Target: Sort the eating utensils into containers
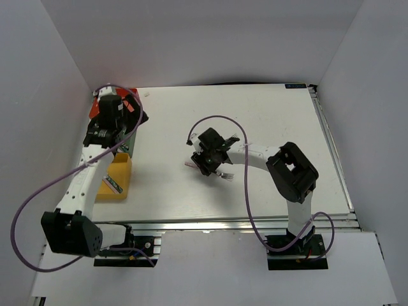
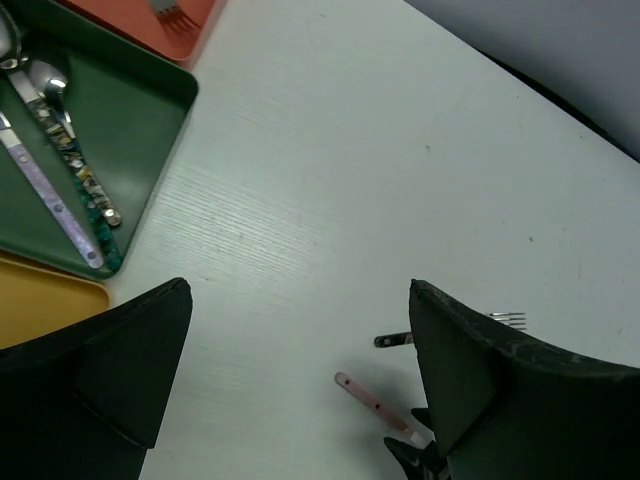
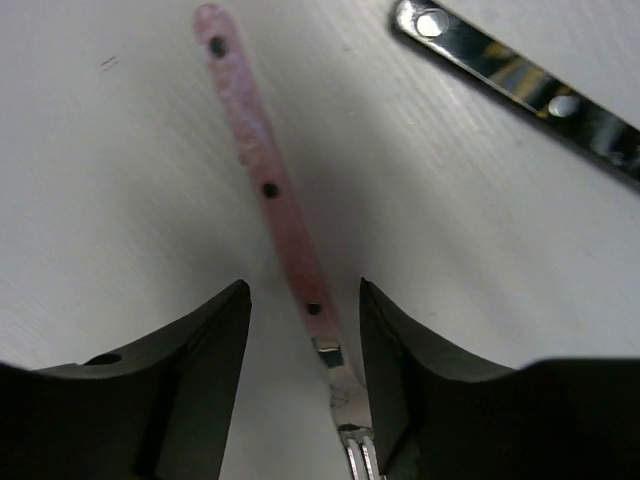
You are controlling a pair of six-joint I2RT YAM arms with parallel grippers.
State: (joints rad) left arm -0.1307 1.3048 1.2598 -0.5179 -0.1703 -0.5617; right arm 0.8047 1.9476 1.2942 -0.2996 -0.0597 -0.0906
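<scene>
A pink-handled fork (image 3: 265, 180) lies on the white table, and my right gripper (image 3: 303, 292) stands open astride its neck; there is a gap on the left, and the right finger is close to the fork. A dark-handled fork (image 3: 520, 80) lies just beyond. From above, the right gripper (image 1: 205, 162) is at mid-table. My left gripper (image 2: 300, 290) hangs open and empty beside the green container (image 2: 140, 110), which holds spoons (image 2: 75, 160). The orange-red container (image 2: 130, 15) holds a fork (image 2: 172, 12). The yellow container (image 1: 120, 171) holds a utensil (image 1: 113, 185).
The three bins stand in a row along the table's left edge under my left arm (image 1: 83, 178). White walls enclose the table on three sides. A purple cable (image 1: 245, 191) loops over the right arm.
</scene>
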